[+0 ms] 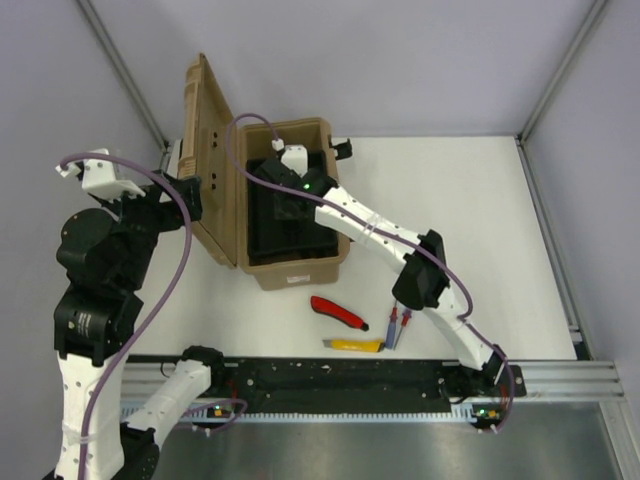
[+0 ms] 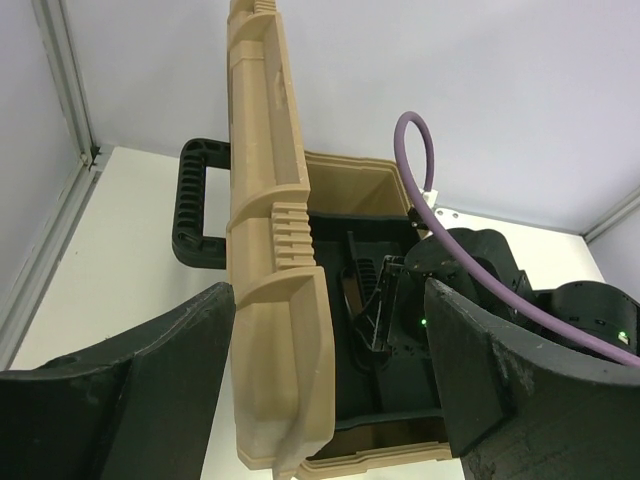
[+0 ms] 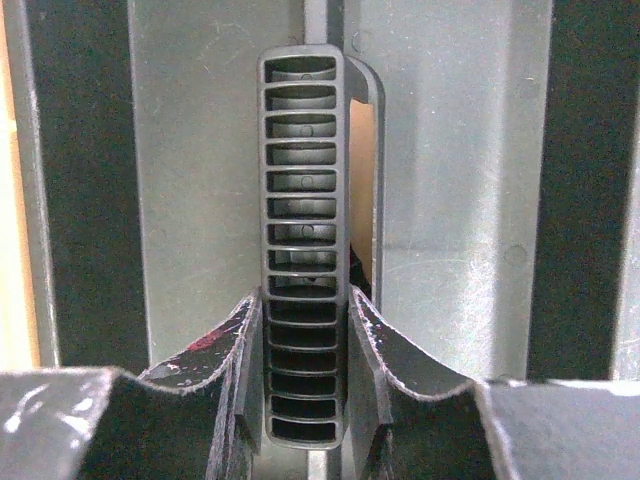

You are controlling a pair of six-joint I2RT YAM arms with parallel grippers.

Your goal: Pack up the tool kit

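Observation:
The tan toolbox (image 1: 300,272) stands open, its lid (image 1: 212,170) raised on the left. A black divided tray (image 1: 290,225) sits in it. My right gripper (image 3: 307,340) reaches down into the box and is shut on the tray's ribbed handle (image 3: 305,200). My left gripper (image 2: 328,290) is open, with the edge of the lid (image 2: 270,250) between its fingers, close to the left finger (image 2: 180,360). A red utility knife (image 1: 338,312), a yellow utility knife (image 1: 355,345) and the red and blue screwdrivers (image 1: 397,325) lie on the table in front of the box.
The lid carries a black carry handle (image 2: 195,200) on its outer side. A black latch (image 1: 343,149) sticks out at the box's far right corner. The right arm (image 1: 420,270) stretches over the table above the screwdrivers. Metal frame posts stand at the table's back corners.

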